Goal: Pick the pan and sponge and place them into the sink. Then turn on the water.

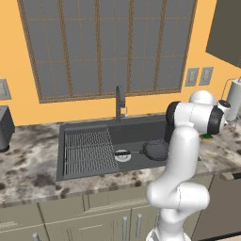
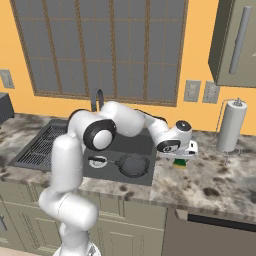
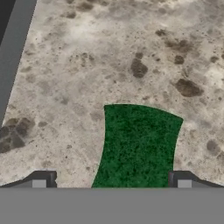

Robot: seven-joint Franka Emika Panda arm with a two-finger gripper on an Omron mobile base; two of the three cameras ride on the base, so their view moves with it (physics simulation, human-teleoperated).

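Green on top and yellow beneath, the small rectangular sponge (image 2: 180, 162) lies on the speckled stone counter (image 2: 220, 175), just beside the right rim of the large dark grey rectangular sink (image 1: 136, 129). The small round dark grey frying pan (image 1: 156, 149) with its long black handle is already seen resting in the basin, near the round silver drain (image 1: 122, 156) and to the right of the ribbed wire draining grid (image 1: 88, 151). The sponge pick is therefore judged to be the step in hand, with the water yet to be turned on at the dark tap (image 1: 120, 102).

The two-finger gripper (image 3: 111, 181) is held low over the sponge, its dark fingertips (image 3: 43, 180) spread wide to either side of the green top and not seen touching it. The next move is judged to call for a short further descent until the tips straddle the block's sides, then a closing of the jaws before any lift.

The straddling of the sponge by the open tips is made plain from the hand camera alone; in the right base view the white hand covers most of the block, and in the left base view merely a sliver of green is left visible behind the arm. The pan in the sink and the white paper-towel roll (image 2: 231, 125) on the counter are supplied by the base views.
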